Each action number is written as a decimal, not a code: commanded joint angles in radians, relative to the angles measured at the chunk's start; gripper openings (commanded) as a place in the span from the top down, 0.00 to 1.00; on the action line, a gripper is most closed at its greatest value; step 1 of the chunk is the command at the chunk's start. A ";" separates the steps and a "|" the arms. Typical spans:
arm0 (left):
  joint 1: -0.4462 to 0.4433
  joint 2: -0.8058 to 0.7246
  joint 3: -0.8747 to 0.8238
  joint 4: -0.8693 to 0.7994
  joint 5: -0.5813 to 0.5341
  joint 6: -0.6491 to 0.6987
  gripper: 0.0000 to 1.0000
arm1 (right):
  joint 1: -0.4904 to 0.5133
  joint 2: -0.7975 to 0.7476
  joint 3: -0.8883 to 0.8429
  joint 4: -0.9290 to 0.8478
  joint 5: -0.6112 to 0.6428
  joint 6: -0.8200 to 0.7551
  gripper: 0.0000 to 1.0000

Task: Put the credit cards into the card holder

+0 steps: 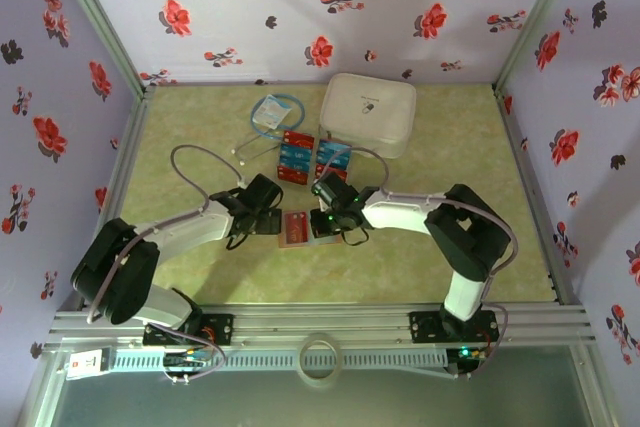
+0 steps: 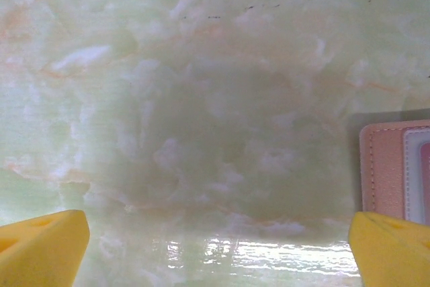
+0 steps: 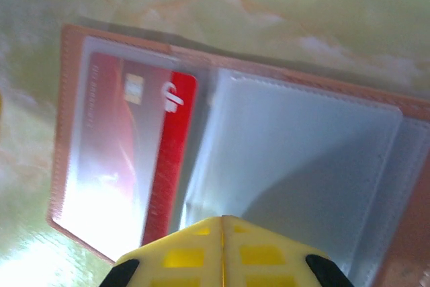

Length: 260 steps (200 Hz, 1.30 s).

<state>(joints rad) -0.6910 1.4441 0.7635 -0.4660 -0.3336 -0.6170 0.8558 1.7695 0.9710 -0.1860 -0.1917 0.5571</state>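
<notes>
Up close, right gripper [image 3: 222, 233] fingers pinched together over the open card holder [image 3: 309, 159] at mid-table, red card [image 3: 176, 132] partly sleeved, probably for nudging home. Left gripper [image 2: 215, 233] spread wide just beside, holding nothing.

card holder [image 1: 293, 231] lies open on the table [image 1: 200, 277] centre-front, one card [image 3: 134, 132] tucked in a pocket, loose cards [image 1: 296, 157] in two columns just behind it, case [image 1: 368, 112] behind those, bagged cable [image 1: 272, 113] left of the case.
</notes>
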 commanded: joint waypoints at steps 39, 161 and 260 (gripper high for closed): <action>0.007 0.007 -0.032 -0.021 -0.009 -0.026 0.00 | -0.011 -0.048 0.006 -0.018 -0.009 -0.001 0.93; 0.006 0.093 -0.026 0.032 0.013 -0.001 0.00 | 0.019 0.048 0.102 0.002 -0.038 0.005 0.93; 0.002 0.130 -0.024 0.058 0.032 0.007 0.00 | 0.040 0.109 0.131 0.018 -0.057 0.018 0.94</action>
<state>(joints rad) -0.6907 1.5242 0.7437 -0.4313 -0.3176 -0.6216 0.8825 1.8526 1.0733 -0.1818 -0.2356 0.5606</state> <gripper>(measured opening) 0.996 0.063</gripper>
